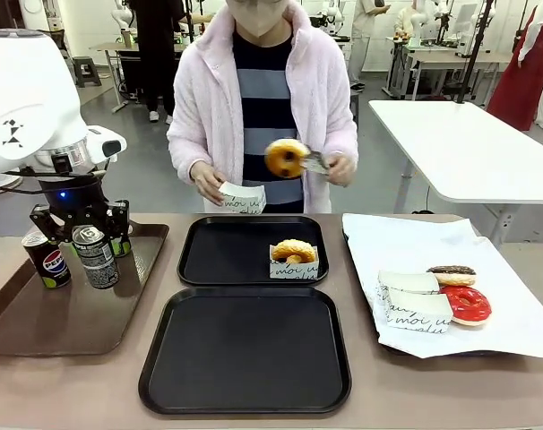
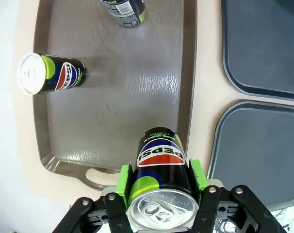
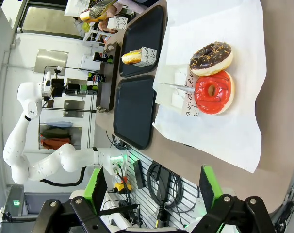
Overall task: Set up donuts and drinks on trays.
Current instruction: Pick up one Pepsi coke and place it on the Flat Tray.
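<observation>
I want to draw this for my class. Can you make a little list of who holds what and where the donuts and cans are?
left gripper: shut on Pepsi can, at the brown tray
right gripper: open, holding nothing
person: tongs with a plain donut in one hand, paper sleeve in the other
far black tray: one sleeved donut
near black tray: no donut or can yet
brown tray: second Pepsi can and a dark can, standing
white paper: chocolate donut and red donut, beside empty sleeves

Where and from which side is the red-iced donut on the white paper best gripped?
Probably by its outer sides: pinch the red-iced donut across its width, coming straight down. It lies flat, icing up, so the bare sides spare the icing.
</observation>
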